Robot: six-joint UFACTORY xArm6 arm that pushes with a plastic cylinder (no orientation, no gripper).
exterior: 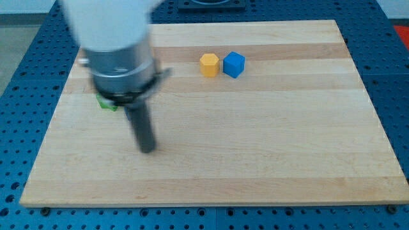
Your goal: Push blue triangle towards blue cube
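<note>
A blue cube (234, 64) sits on the wooden board (268, 140) near the view's top, right of centre. A yellow block (209, 64) stands just to its left, close beside it. My tip (147, 148) rests on the board at the view's lower left, far from both blocks. The arm's body (118, 45) fills the upper left. No blue triangle shows; it may be hidden behind the arm.
A green block (106, 103) peeks out under the arm at the view's left, mostly hidden. The board lies on a blue perforated table (19, 76) that shows on all sides.
</note>
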